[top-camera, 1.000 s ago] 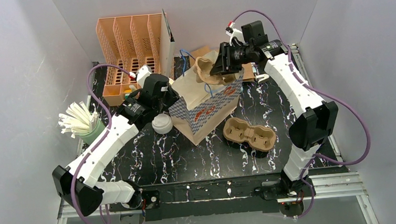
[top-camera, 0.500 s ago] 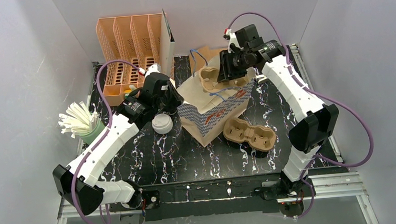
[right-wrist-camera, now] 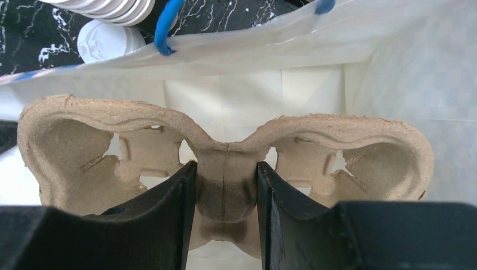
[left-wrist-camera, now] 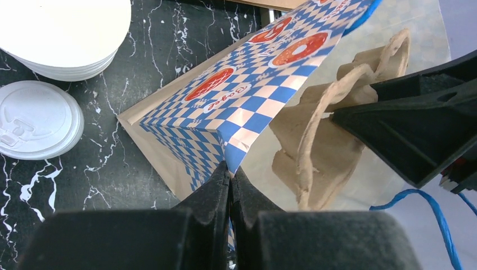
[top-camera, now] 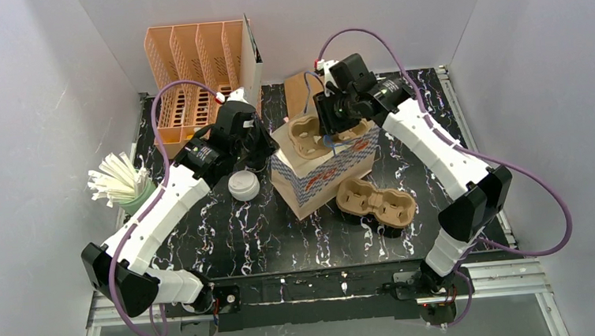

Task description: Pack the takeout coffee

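A short stack of white coffee-cup [top-camera: 243, 186] lids lies on the black table, just left of the blue-checked paper bag [top-camera: 327, 168]; it shows in the left wrist view. My left gripper [top-camera: 269, 148] is shut on the bag's upper left edge [left-wrist-camera: 239, 143], its jaws [left-wrist-camera: 230, 169] pinched tight on the paper. My right gripper [top-camera: 319, 131] is shut on the middle bridge of a brown pulp two-cup tray [top-camera: 305, 131] and holds it in the bag's open mouth. From the right wrist, the tray [right-wrist-camera: 225, 146] hangs over the bag's white inside [right-wrist-camera: 253, 90].
A second brown tray [top-camera: 376, 202] lies on the table right of the bag. A green cup of white straws [top-camera: 126, 188] stands at the left, with an orange rack [top-camera: 197, 76] at the back left. A white round stack [left-wrist-camera: 62, 34] sits beside the coffee-cup lids.
My left gripper has closed on the bag's edge. The right arm has moved a little toward the front, keeping the tray at the bag's mouth. The bag now stands more upright.
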`<state>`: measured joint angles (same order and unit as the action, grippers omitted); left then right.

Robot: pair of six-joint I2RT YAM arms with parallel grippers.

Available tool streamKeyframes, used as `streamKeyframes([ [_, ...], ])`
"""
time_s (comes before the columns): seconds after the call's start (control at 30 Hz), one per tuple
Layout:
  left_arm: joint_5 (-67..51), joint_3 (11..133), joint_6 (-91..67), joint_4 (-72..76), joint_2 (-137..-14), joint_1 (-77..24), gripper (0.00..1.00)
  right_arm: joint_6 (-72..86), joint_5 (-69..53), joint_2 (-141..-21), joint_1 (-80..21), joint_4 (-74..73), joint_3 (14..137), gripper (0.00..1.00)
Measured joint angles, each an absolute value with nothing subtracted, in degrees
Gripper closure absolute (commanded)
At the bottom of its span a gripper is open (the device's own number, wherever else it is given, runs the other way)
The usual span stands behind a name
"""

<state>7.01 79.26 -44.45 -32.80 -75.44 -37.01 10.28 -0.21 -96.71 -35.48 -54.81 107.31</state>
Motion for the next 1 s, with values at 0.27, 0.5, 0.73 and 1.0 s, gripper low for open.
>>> streamKeyframes([
  [0.27,6.61,79.26,-44.10,-33.08,-75.44,-36.93,1.00,10.48,6.39,-95.90,-39.11,-51.83,101.86,0.74],
  [0.5,8.01,79.24,-44.14,-33.47,-75.22,-36.93,1.00,9.56,11.29,-93.65,-41.41,-45.82,92.77,0.74],
  [0.73,8.84,79.24,-44.16,-34.09,-75.20,-36.91,1.00,8.32,12.32,-92.23,-42.81,-40.36,87.37,0.74],
  [1.0,9.41,79.26,-44.66,-34.83,-75.22,-36.38,1.00,7.05,12.25,-91.68,-44.40,-37.78,83.53,0.74],
])
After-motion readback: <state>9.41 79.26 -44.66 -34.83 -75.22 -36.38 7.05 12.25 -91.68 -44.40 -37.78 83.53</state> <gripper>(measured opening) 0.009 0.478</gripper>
